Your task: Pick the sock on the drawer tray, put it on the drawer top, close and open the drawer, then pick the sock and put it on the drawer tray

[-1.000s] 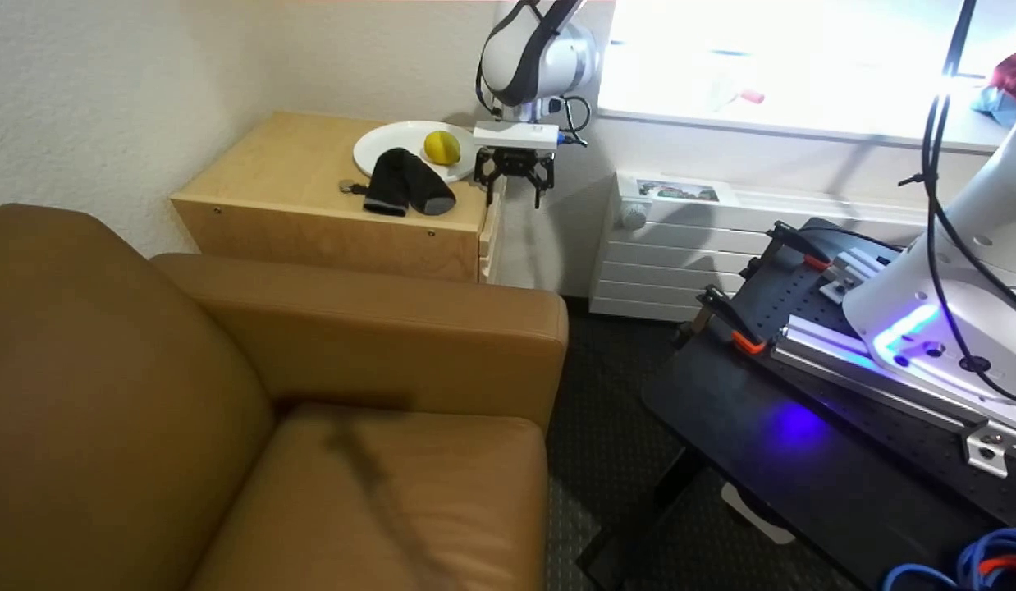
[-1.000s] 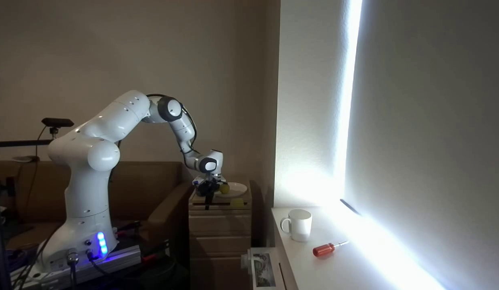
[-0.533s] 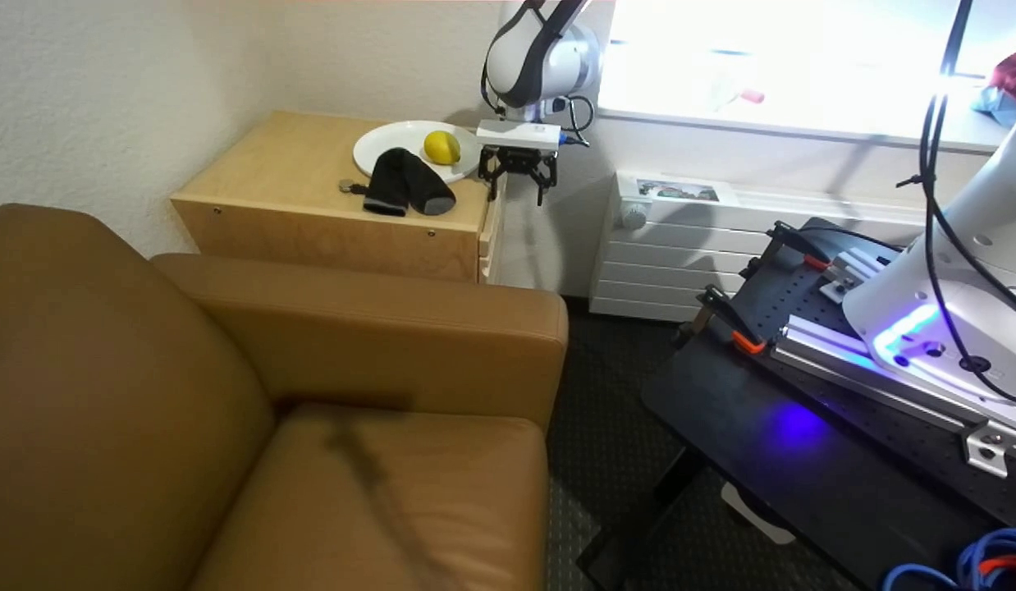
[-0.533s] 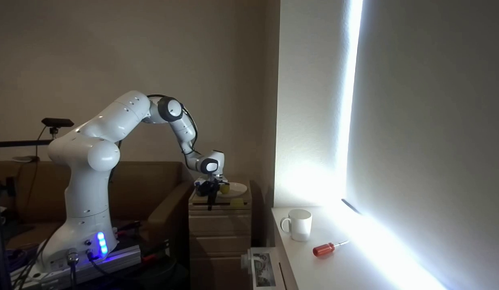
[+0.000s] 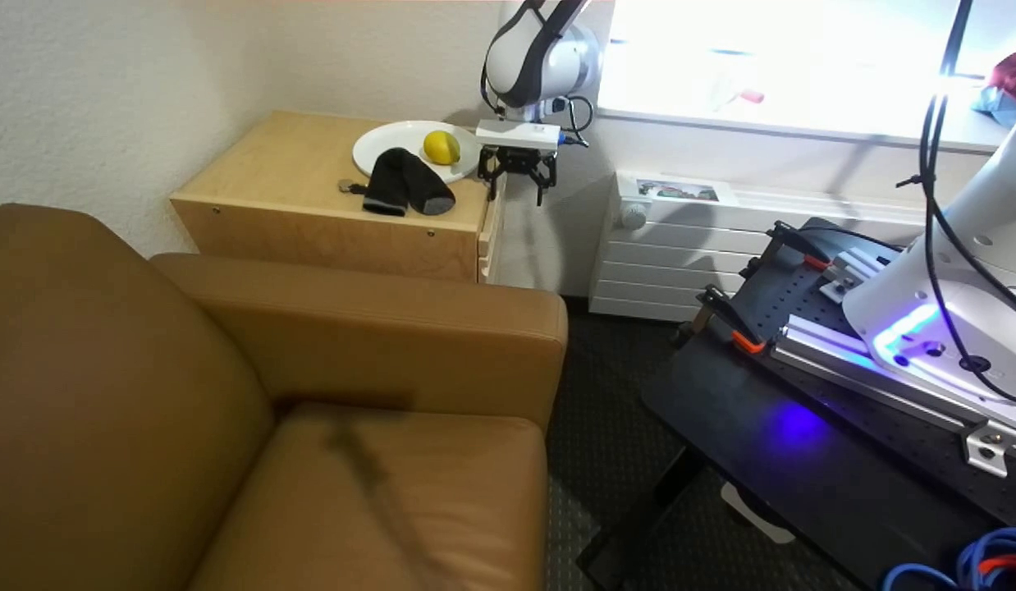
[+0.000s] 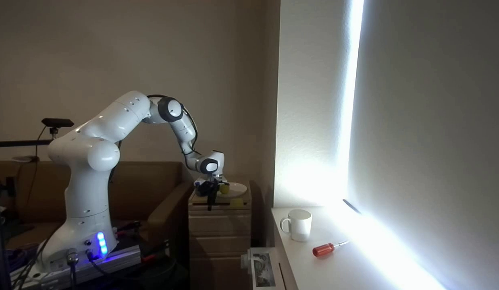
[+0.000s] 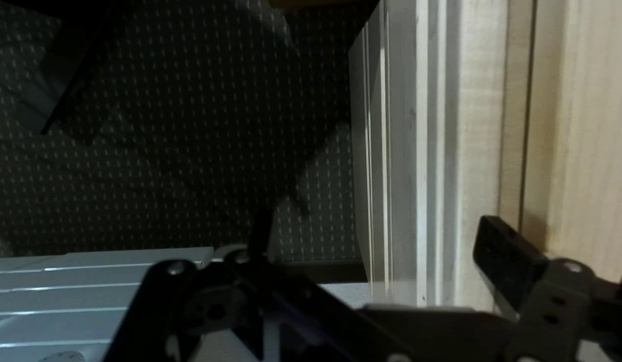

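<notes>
Hovers with the black two-fingered gripper [image 5: 516, 198] spread, holding nothing, by the front edge of the light tan wooden drawer top [image 5: 299, 160]. On it, find the small black fabric sock [image 5: 407, 174], bent, perhaps overlapping the round white plate [image 5: 397, 134]. Expect something light, limp, unlikely to break; pinch it at the middle bend.

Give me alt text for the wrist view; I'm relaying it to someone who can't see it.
An open, empty gripper shows at the bottom, one jaw over the edge of a light-wood cabinet at right, the other over dark carpet. Drawer fronts, seen steeply from above, run upward between them; a slatted radiator fills the lower left corner.
</notes>
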